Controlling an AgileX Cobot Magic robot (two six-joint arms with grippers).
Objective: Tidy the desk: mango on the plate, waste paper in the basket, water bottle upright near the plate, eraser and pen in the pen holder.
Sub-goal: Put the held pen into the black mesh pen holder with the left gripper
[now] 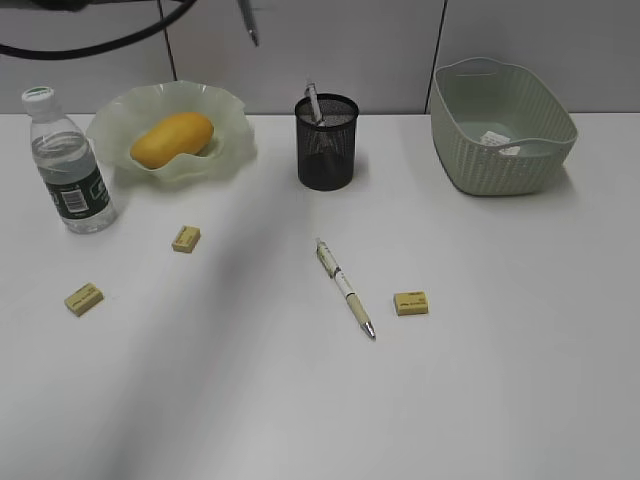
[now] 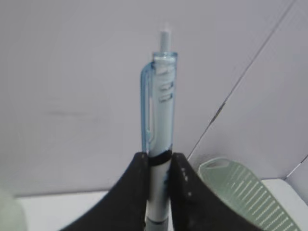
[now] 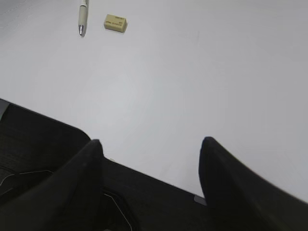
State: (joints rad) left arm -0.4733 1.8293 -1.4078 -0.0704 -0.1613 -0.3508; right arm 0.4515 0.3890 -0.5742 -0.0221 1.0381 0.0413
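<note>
Left pincer [image 2: 158,166] clamps blue pen [image 2: 160,106]; exterior view hides this grip.

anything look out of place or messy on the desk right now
Yes: a pen lies loose on the desk, and three yellow erasers are scattered around it, none in the pen holder. The left gripper holds another pen upright. Nothing looks spilled or damaged.
</note>
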